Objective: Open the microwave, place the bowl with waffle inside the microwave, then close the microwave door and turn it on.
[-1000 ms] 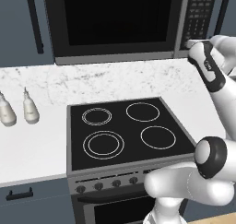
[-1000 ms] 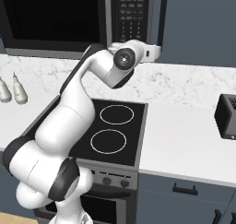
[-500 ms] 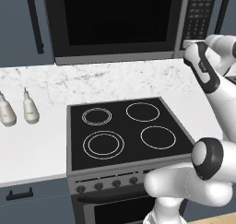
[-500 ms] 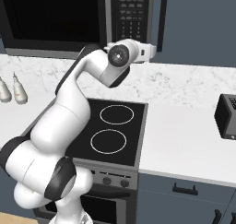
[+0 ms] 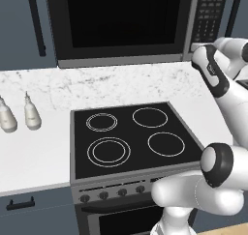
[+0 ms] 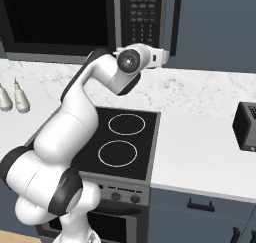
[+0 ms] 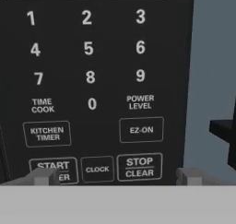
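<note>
Microwave (image 5: 126, 26) door (image 5: 121, 23) shut, contents hidden. Claw (image 7: 117, 177) spread wide, holding nothing, close before keypad (image 7: 92, 80); two white bottles (image 5: 19, 115) near bench's left edge.

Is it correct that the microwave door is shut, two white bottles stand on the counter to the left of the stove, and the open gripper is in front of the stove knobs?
Not quite. The open gripper faces the microwave keypad, not the stove knobs; the hand view shows it. The microwave door is shut, and two white bottles stand left of the stove.
</note>
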Available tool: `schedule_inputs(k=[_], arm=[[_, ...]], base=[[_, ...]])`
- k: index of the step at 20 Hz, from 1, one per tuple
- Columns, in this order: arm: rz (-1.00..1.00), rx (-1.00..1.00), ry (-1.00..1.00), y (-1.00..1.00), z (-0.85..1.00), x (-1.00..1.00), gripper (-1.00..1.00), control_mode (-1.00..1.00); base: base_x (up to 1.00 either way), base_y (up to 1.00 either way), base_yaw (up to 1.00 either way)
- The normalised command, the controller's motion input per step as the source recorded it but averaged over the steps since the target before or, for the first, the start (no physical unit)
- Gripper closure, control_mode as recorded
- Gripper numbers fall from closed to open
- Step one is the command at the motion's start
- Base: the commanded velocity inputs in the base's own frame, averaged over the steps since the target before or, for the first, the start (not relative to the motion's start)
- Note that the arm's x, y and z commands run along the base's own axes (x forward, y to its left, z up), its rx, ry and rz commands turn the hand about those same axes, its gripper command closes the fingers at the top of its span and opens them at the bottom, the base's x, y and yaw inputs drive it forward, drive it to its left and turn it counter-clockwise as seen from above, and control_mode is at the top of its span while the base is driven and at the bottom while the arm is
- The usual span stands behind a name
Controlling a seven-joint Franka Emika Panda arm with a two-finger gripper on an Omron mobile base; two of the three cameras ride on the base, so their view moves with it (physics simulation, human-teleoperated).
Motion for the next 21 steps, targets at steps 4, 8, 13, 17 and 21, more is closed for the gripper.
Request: schedule_inputs(k=[4, 8, 13, 17, 21], arm=[[0.0, 0.0, 0.0, 0.0, -0.18, 0.08, -1.0, -1.0], [0.0, 0.0, 0.0, 0.0, -0.01, 0.22, -1.0, -1.0], [0.0, 0.0, 0.0, 0.0, 0.0, 0.27, -1.0, -1.0], [0.0, 0.0, 0.0, 0.0, 0.0, 0.25, -1.0, -1.0], [0.0, 0.0, 0.01, 0.0, 0.0, 0.05, -1.0, -1.0]], base=[[0.0, 0.0, 0.0], [0.0, 0.0, 0.0], [0.0, 0.0, 0.0], [0.0, 0.0, 0.0], [0.0, 0.0, 0.0]])
